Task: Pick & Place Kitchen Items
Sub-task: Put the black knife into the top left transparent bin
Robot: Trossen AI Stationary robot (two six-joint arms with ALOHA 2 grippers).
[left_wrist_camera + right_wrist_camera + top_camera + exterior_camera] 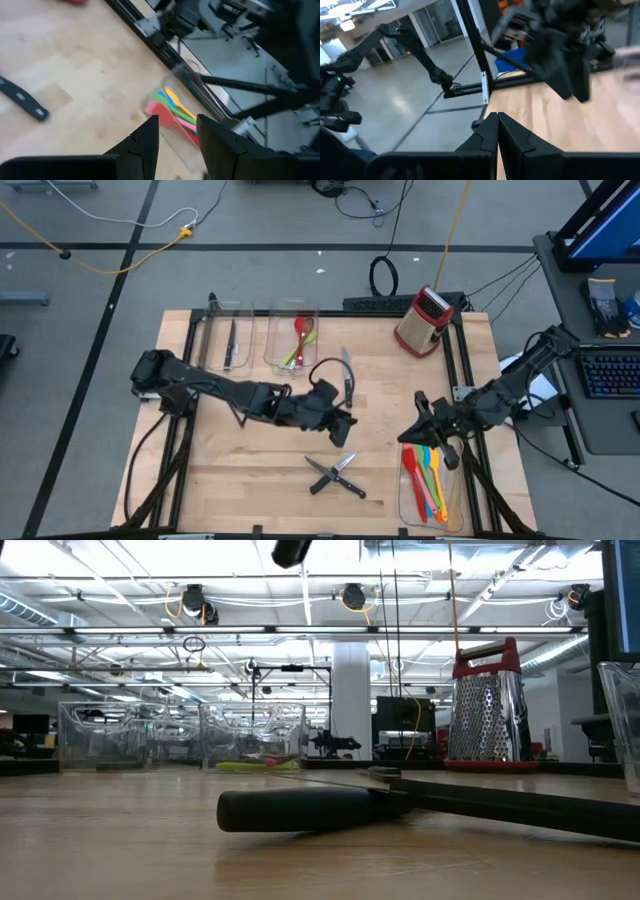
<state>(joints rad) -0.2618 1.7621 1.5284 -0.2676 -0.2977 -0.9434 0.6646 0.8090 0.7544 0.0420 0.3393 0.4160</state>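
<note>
Left tool (pixel 345 423) hangs over the middle of the bench (pixel 250 480) with its fingers (pixel 145 142) parted and nothing between them; right tool (pixel 412 432) sits clenched near the right edge, fingers pressed together on nothing.

From where I sit, the bench is a pale wooden top in a black frame, on a grey floor crossed by cables. The low view shows me a big open room behind it, with ceiling lights, a white column and glass partitions.

I count three clear bins. The far-left bin (pixel 228 340) holds one black-handled knife (pixel 230 345). The bin just right of it (pixel 293 340) holds a red utensil (pixel 299 335) and a green one (pixel 297 352), crossing each other. The bin at the near right (pixel 432 485), just below the right tool, holds a bundle of coloured utensils (pixel 425 480): red, orange, yellow, green and blue show, but I cannot count them exactly.

Loose on the bench I count three knives: one (pixel 347 375) lying beyond the left tool, and two crossed (pixel 335 475) near the front edge. One red box grater (pixel 424 320) stands at the far right.
</note>
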